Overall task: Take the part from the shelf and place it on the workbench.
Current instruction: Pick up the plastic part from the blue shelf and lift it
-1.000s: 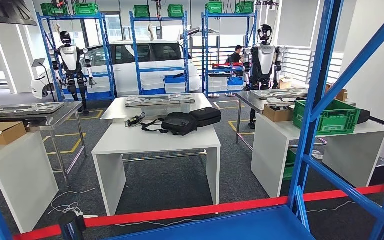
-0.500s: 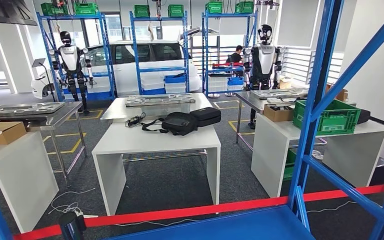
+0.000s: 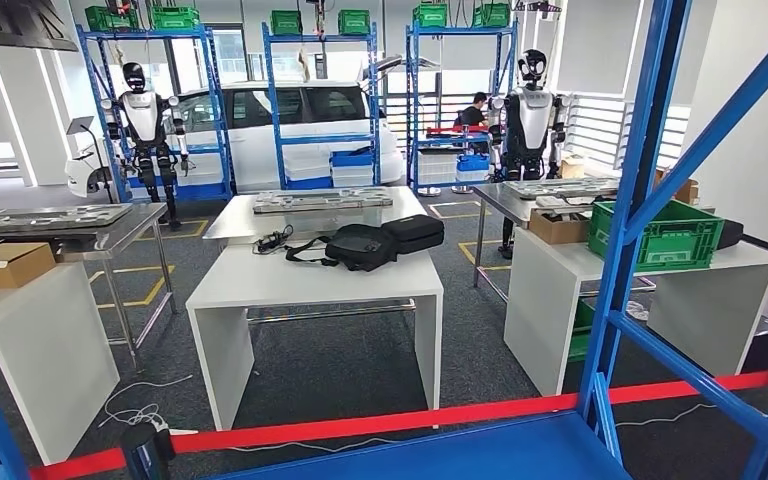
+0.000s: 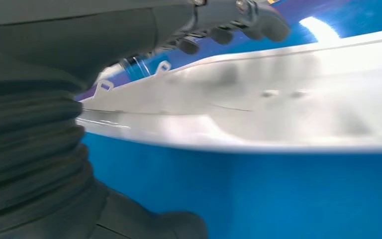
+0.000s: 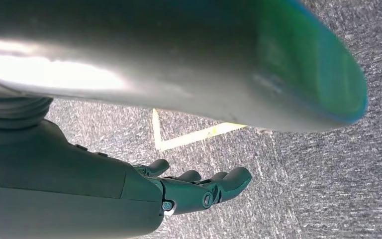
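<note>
A long silver metal part (image 4: 278, 104) lies on the blue shelf board (image 4: 278, 199) in the left wrist view. My left hand (image 4: 54, 89) is close against it, with its dark fingers (image 4: 258, 20) arched over the part's far side and its thumb (image 4: 149, 224) on the near side by the board's edge. No firm grip shows. My right hand (image 5: 129, 194) hangs over grey carpet with its fingers (image 5: 219, 186) loosely extended and nothing in them. In the head view the blue shelf board (image 3: 440, 455) lies at the bottom edge.
A blue shelf upright (image 3: 630, 200) and a slanted brace cross the right side. Red tape (image 3: 360, 425) runs across the floor ahead. Beyond it stands a white table (image 3: 310, 285) carrying black bags (image 3: 380, 242), metal benches with silver parts, a green crate (image 3: 655, 235), humanoid robots and a white car.
The whole head picture has shifted slightly, so the camera moved a little. Nothing in the room has moved.
</note>
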